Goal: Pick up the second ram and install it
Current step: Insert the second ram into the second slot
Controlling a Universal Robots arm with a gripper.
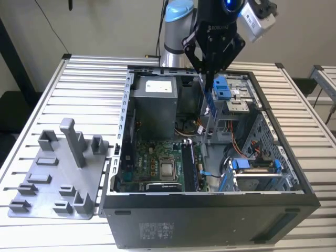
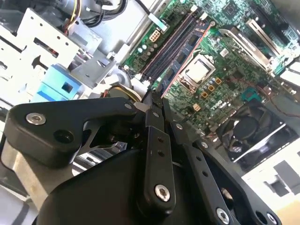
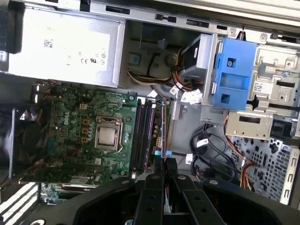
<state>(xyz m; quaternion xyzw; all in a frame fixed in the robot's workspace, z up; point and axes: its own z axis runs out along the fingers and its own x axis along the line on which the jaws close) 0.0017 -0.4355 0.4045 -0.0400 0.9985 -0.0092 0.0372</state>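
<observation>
First wrist view, fingers (image 3: 158, 165) were clamped on second ram (image 3: 162, 133), held edge-on, black slots (image 3: 144, 131) lay just beyond fingers.

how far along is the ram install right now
Pickup looks done: the second ram is clamped in the end effector, away from the grey tray. In hand: it hangs on edge above the open case, over the motherboard's black slots. Left: seating it; it is not in a slot yet.
</observation>
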